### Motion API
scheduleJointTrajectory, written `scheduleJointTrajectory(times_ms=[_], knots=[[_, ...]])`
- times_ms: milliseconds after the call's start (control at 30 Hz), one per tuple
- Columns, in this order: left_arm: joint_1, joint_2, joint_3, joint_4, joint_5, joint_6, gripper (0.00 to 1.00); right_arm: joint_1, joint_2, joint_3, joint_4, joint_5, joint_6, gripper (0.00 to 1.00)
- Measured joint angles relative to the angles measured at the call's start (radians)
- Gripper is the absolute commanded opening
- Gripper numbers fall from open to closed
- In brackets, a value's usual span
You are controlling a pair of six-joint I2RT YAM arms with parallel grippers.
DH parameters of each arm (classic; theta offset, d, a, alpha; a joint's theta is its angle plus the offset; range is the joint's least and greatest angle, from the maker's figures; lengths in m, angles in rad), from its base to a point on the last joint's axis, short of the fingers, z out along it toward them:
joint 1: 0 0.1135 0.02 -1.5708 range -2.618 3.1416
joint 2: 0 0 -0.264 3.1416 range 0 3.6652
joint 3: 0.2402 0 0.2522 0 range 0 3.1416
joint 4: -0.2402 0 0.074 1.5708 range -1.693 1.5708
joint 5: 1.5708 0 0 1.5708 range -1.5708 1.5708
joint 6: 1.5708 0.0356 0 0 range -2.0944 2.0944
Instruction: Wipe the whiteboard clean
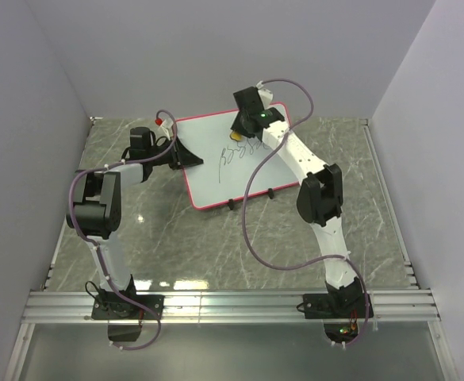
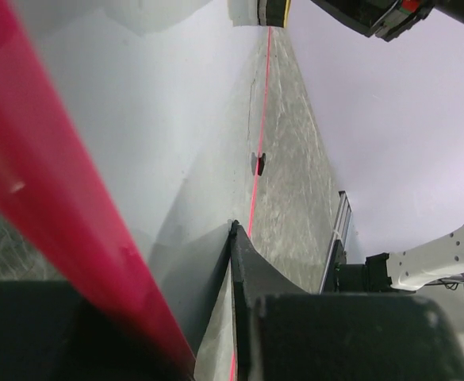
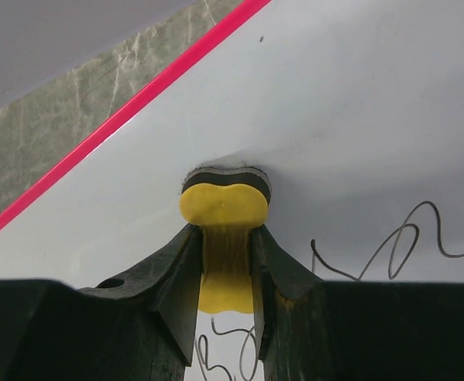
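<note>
The whiteboard (image 1: 216, 178), white with a pink-red rim, lies at the table's middle back with black scribble (image 1: 243, 151) on its far half. My left gripper (image 1: 185, 154) is shut on its left edge; in the left wrist view the red rim (image 2: 65, 198) runs between the jaws of my left gripper (image 2: 192, 317) and the white surface (image 2: 176, 119) stretches away. My right gripper (image 1: 244, 132) is shut on the yellow eraser (image 1: 236, 136). In the right wrist view my right gripper (image 3: 226, 246) presses the eraser (image 3: 224, 205) felt-down on the board (image 3: 358, 103), left of scribble (image 3: 398, 246).
Two black clip feet (image 1: 232, 204) stick out at the board's near edge. A small red thing (image 1: 160, 121) sits beside the left wrist at the board's far left corner. An aluminium rail (image 1: 232, 305) runs along the table's near edge. Grey walls close the left, back and right sides.
</note>
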Motion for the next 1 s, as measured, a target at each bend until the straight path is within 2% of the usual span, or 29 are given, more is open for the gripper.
scheduleJointTrajectory(times_ms=[200, 367, 467, 733, 1000], knots=[[0.001, 0.0, 0.002, -0.003, 0.003, 0.01, 0.0, 0.061, -0.059, -0.114, 0.066, 0.035, -0.016, 0.0], [0.001, 0.0, 0.006, -0.003, 0.01, 0.038, 0.0, 0.146, -0.23, -0.463, 0.193, 0.014, 0.016, 0.0], [0.001, 0.003, 0.01, -0.007, 0.01, 0.045, 0.0, 0.175, -0.281, -0.581, 0.214, -0.005, 0.041, 0.0], [0.001, 0.011, 0.023, -0.003, 0.018, 0.049, 0.0, 0.171, -0.308, -0.634, 0.262, -0.027, 0.059, 0.0], [0.0, 0.011, 0.024, 0.006, 0.02, 0.048, 0.0, 0.133, -0.27, -0.525, 0.181, -0.022, 0.065, 0.0]])
